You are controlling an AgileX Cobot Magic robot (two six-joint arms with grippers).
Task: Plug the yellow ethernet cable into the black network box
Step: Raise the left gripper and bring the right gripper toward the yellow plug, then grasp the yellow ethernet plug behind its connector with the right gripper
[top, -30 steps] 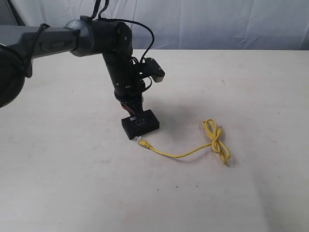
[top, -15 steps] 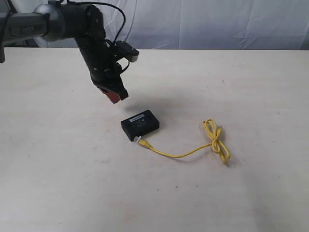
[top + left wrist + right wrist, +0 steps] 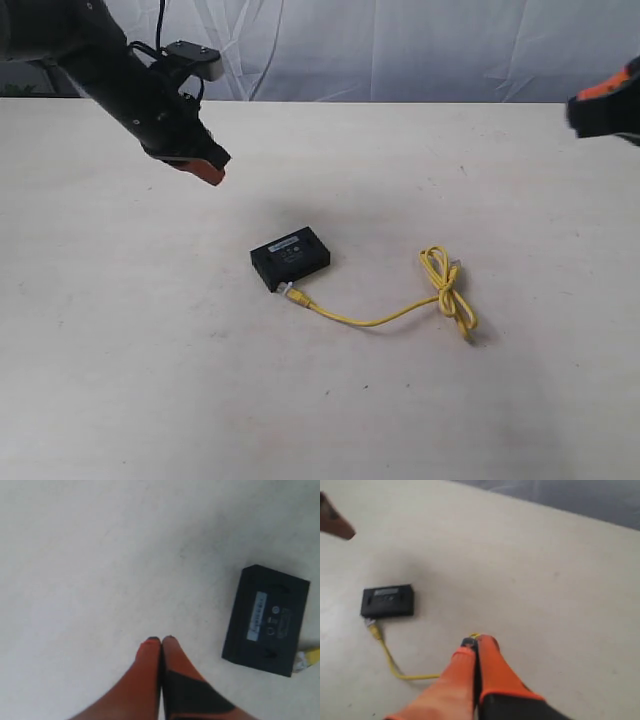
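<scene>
The black network box [image 3: 290, 257] lies flat mid-table with its pale label strip up. It also shows in the left wrist view [image 3: 266, 620] and the right wrist view [image 3: 387, 601]. The yellow ethernet cable [image 3: 370, 321] runs from a clear plug [image 3: 294, 293] touching the box's near side to a knotted bundle [image 3: 450, 290]. Whether that plug is seated I cannot tell. My left gripper [image 3: 207, 171] hangs shut and empty, up and left of the box; its fingertips [image 3: 152, 641] are pressed together. My right gripper [image 3: 603, 106] is at the far right edge, shut [image 3: 479, 641] on nothing, with the bundle in full view below it.
The pale tabletop [image 3: 150, 380] stretches around the box and cable. A white cloth backdrop [image 3: 400, 50] hangs behind the table's far edge. The left gripper's tip [image 3: 335, 522] shows at the corner of the right wrist view.
My left arm has lifted off the black box and pulled back up and to the left. The right gripper has come into view at the right edge. Box and cable have not moved.
</scene>
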